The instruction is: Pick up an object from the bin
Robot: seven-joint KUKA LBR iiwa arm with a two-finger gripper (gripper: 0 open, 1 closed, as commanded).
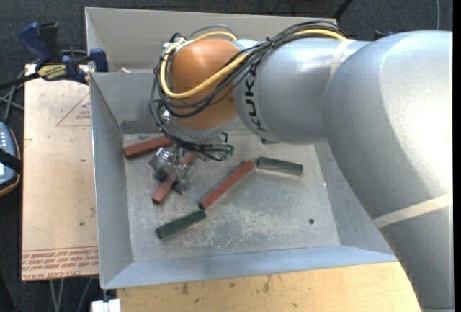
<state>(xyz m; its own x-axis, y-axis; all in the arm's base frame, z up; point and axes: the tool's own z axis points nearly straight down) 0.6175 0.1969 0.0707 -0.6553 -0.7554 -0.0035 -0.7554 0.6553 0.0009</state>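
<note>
Gripper [171, 168]: set low at left-centre of bin [109, 181], over middle of short red-brown bar [163, 192]. Jaw opening cannot be told. Bar is best straddled across its narrow width, longer red-brown bar [227, 184] being avoided.

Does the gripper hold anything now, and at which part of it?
It cannot be told. The gripper is low over the middle of a short red-brown bar on the left of the bin; no clear grip shows.

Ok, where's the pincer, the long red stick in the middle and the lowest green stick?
pincer [173, 172], camera view, its lower tip.
long red stick [227, 184], camera view, its middle.
lowest green stick [181, 225], camera view, its middle.
</note>
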